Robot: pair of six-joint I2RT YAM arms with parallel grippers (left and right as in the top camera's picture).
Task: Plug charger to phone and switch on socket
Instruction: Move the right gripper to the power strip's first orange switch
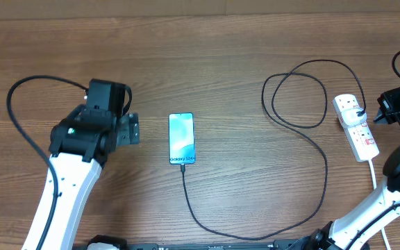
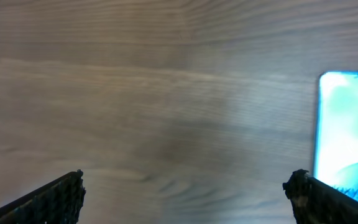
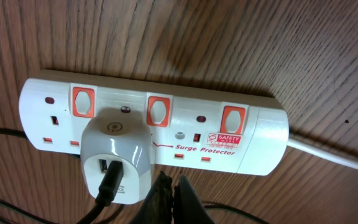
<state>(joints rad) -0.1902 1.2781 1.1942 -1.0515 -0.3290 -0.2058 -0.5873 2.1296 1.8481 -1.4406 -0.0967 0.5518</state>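
Observation:
The phone lies flat at mid-table with its screen glowing light blue; its edge also shows at the right of the left wrist view. The black charger cable runs from the phone's near end, loops right and ends at a white adapter plugged into the socket. The socket is a white strip with three orange-red switches. My left gripper stands open over bare wood left of the phone. My right gripper is shut and empty, its tips just short of the socket's near side.
A white cord leaves the socket toward the table's near edge. The charger cable forms a double loop left of the socket. Black arm cables trail behind the left arm.

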